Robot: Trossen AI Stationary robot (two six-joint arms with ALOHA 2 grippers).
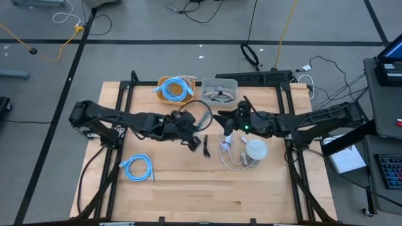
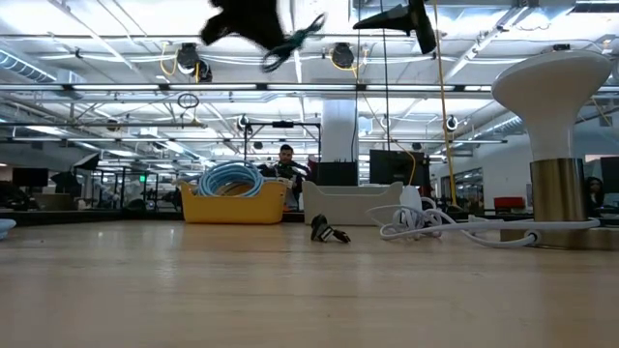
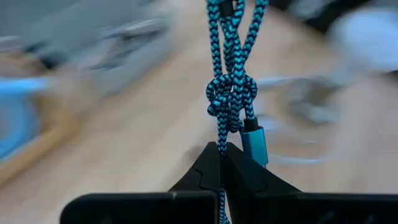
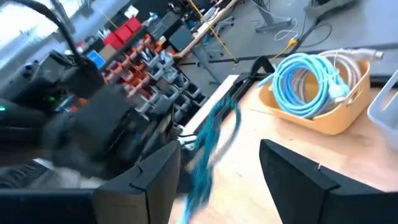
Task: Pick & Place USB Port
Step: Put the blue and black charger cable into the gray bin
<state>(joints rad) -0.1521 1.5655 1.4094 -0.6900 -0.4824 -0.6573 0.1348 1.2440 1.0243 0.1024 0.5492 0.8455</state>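
Note:
A teal-and-black braided USB cable (image 3: 231,74), knotted into a bundle with a teal plug (image 3: 255,144), is in my left gripper (image 3: 221,149), which is shut on it. In the low view the cable (image 2: 298,39) hangs lifted clear below the left gripper (image 2: 253,21). From above, the left gripper (image 1: 190,132) is over the table's middle. My right gripper (image 1: 227,120) hovers just to its right, open, touching nothing. In the right wrist view the right gripper (image 4: 217,149) faces the blurred cable (image 4: 208,146). My left gripper pinches the braided cable between its two fingertips, on the strands just below the knot (image 3: 221,138) and beside the teal plug. The bundle is lifted clear of the table, and its loops (image 2: 308,31) stick out sideways from the fingers.
A yellow basket (image 1: 174,89) of light blue cable and a grey bin (image 1: 219,91) sit at the far edge. A white round-topped stand (image 1: 255,149) with white cords (image 1: 231,154) lies right of centre. A small black piece (image 1: 206,148) and a blue coil (image 1: 138,167) lie nearer.

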